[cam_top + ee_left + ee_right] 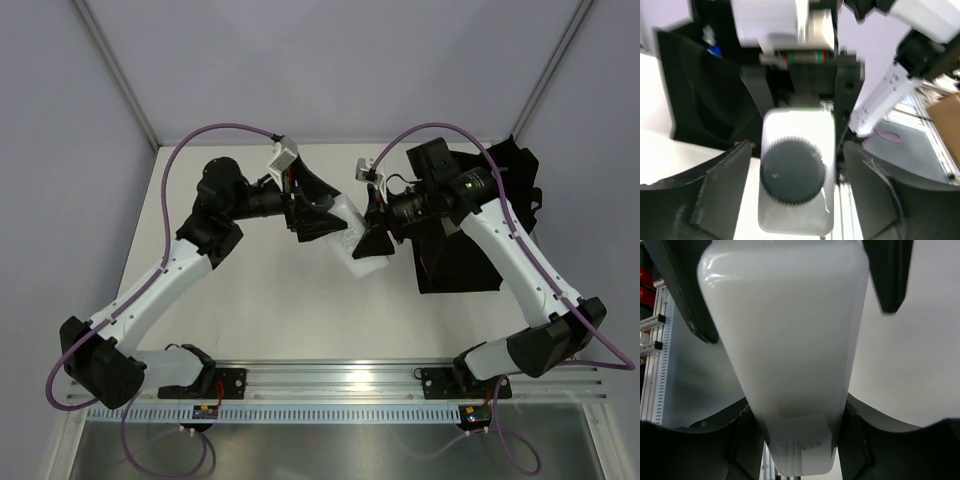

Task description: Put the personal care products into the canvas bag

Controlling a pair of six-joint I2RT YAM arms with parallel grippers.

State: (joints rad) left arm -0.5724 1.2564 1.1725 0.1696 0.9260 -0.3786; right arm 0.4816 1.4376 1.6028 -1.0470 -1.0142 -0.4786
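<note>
A white bottle [348,232] with a grey cap hangs in the air over the middle of the table, between both grippers. My right gripper [372,238] is shut on the bottle [785,340], its fingers pressed against both sides. My left gripper [322,222] faces the grey cap [792,170] with its jaws open and a gap on each side of the bottle [799,129]. The black canvas bag [455,255] lies at the right of the table, under my right arm. In the left wrist view the bag [700,105] shows behind the bottle, with a blue cap [714,50] inside it.
White enclosure walls stand at the left, back and right. An aluminium rail [340,378] runs along the near edge by the arm bases. Purple cables loop over both arms.
</note>
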